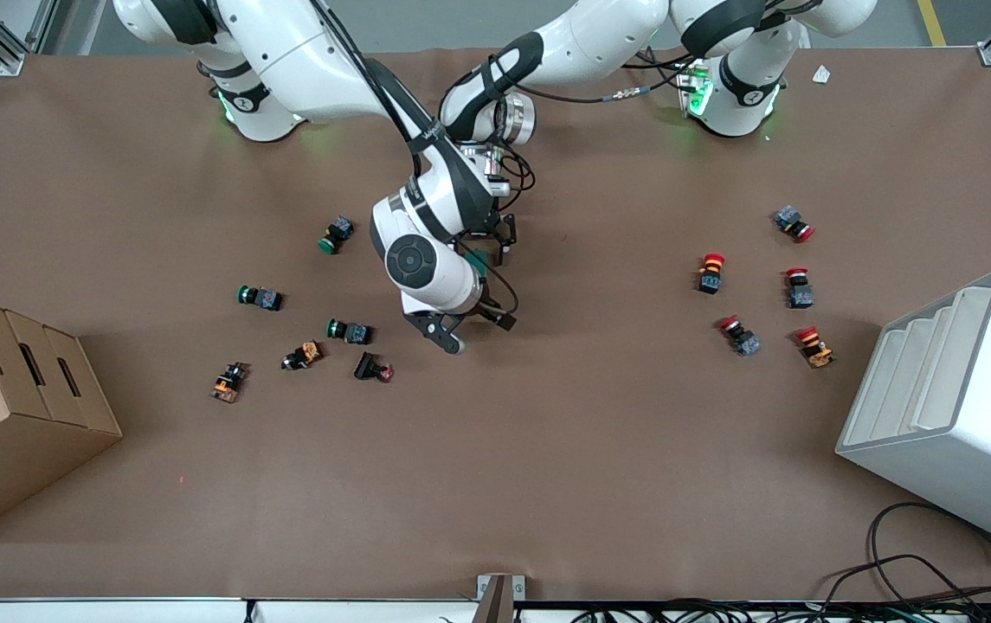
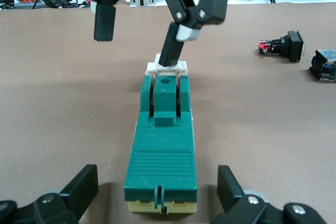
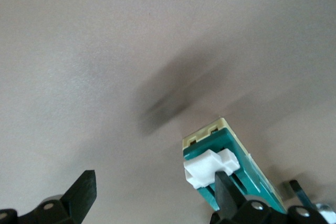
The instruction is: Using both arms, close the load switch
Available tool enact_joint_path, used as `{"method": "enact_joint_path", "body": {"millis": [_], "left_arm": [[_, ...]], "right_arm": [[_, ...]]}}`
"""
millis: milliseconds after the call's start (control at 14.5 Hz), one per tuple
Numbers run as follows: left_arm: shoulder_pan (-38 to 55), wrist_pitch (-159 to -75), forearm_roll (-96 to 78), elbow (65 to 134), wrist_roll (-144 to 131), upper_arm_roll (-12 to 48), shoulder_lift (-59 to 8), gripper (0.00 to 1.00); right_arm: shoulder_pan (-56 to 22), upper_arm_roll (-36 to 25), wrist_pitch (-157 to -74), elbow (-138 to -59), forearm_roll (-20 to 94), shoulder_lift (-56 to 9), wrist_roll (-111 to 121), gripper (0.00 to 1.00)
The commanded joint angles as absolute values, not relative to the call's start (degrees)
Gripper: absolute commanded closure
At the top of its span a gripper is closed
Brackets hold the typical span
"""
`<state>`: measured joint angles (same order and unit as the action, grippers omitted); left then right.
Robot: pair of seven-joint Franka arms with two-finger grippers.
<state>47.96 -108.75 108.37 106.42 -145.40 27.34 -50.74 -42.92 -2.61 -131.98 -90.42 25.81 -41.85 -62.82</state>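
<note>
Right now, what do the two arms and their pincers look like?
Both arms are glossy white with black bands at the joints. The right arm carries a round dark grey disc on its wrist; black cables loop beside the left arm. Bases glow green. The left pincer and right pincer have matte black, blocky fingers.

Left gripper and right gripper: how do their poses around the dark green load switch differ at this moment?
The left gripper straddles the dark green rectangular load switch, a finger on each side, apparently not touching it; the right gripper has one finger on its white lever, the other apart in the air. Both are open.
</note>
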Motion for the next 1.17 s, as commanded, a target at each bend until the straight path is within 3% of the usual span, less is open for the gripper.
{"method": "enact_joint_path", "body": {"millis": [0, 276, 621, 897, 1103], "left_arm": [[47.7, -108.5, 107.8, 106.3, -145.2, 27.2, -52.7, 0.00], [47.8, -108.5, 107.8, 106.3, -145.1, 27.2, -52.7, 0.00], [47.7, -108.5, 101.9, 105.6, -141.6, 28.2, -50.8, 0.01], [46.9, -108.5, 86.1, 96.4, -133.1, 31.9, -49.7, 0.01], [46.2, -108.5, 71.7, 91.0, -118.5, 31.8, -45.2, 0.01]], "right_arm": [[-42.2, -2.3, -134.3, -89.2, 24.8, -44.0, -61.1, 0.00], [-38.9, -2.3, -132.5, -87.9, 24.8, -43.0, -57.1, 0.00], [-31.1, -3.3, -117.6, -85.8, 24.3, -38.2, -44.5, 0.00], [-26.2, -5.9, -104.7, -86.0, 13.6, -31.7, -32.9, 0.00], [-21.6, -5.9, -99.0, -86.1, 6.5, -26.7, -26.4, 0.00]]}}
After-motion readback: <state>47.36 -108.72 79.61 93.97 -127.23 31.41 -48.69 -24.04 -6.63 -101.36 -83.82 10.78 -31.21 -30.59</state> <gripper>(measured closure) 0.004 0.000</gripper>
